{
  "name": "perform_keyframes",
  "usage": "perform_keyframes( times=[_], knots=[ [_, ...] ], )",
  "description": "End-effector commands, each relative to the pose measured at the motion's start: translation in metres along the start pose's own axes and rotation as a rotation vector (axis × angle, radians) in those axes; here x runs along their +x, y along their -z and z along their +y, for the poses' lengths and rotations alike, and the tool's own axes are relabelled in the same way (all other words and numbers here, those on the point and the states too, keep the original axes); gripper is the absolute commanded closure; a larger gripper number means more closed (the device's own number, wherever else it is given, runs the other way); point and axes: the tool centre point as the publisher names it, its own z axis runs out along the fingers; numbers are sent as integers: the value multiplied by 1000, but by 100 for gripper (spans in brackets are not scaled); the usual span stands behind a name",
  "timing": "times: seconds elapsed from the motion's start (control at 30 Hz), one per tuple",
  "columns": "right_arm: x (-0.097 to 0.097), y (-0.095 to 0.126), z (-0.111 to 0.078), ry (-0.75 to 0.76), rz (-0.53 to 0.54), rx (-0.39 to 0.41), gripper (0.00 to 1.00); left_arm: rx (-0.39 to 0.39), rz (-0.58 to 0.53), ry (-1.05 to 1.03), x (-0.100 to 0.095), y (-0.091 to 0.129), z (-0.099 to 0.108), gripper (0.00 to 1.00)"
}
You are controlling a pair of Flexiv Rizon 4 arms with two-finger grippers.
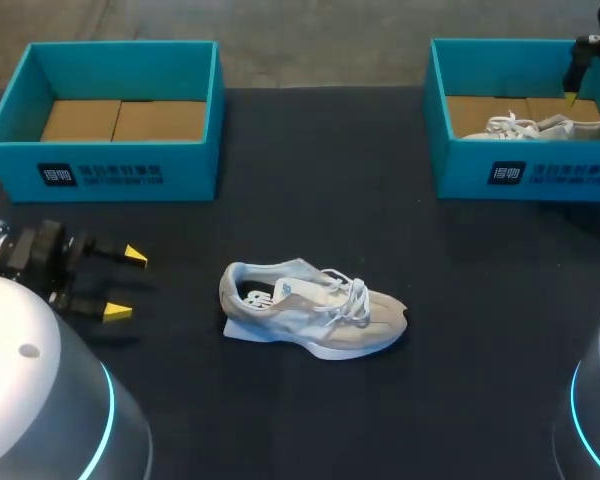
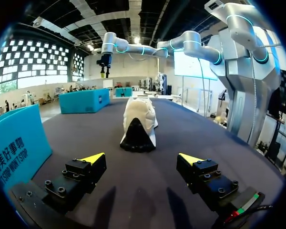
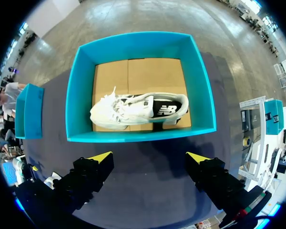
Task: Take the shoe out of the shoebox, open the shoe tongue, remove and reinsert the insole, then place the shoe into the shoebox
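Now, in the head view, the dark bench (image 1: 480, 300) carries two teal boxes. The left shoebox (image 1: 110, 175) sits at ten o'clock, showing only its cardboard floor. The right shoebox (image 1: 525, 175) sits at two o'clock with the boxed shoe (image 1: 540, 126) inside. The loose shoe (image 1: 313, 308) stands on its sole at mid-bench, its toe towards three o'clock. The left claw (image 1: 126, 285) is at nine o'clock, well apart from that shoe's heel, its yellow tips spread wide and gripping nothing. The right claw (image 1: 572, 97) hangs over the right shoebox.

From the left wrist, the left claw (image 2: 142, 158) is wide open and empty, low over the bench (image 2: 205, 138). The loose shoe (image 2: 139, 121) stands at its twelve o'clock, dark heel towards it and not touching either finger. A wall of the left shoebox (image 2: 16, 148) rises just beside the claw at its nine o'clock. The right shoebox (image 2: 84, 101) lies far off, beyond the shoe, with the right claw (image 2: 104, 70) above it.

From the right wrist, the right claw (image 3: 149, 157) looks straight down, fingers spread wide with nothing between them. The right shoebox (image 3: 138, 136) is at its twelve o'clock. The boxed shoe (image 3: 138, 109) lies lengthwise on the cardboard floor along the wall nearest the claw.
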Motion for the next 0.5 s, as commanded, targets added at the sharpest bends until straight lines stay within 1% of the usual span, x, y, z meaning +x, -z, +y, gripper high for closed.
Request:
perform_keyframes(
  times=[0.03,0.27,0.5],
  knots=[
    [0,0,0,0,-1,0,0,1,-17,9,2,-6,1,0],
    [0,0,0,0,-1,0,0,6,-37,17,1,-17,-2,0],
    [0,0,0,0,-1,0,0,0,-2,19,-4,-36,0,0]
  ],
)
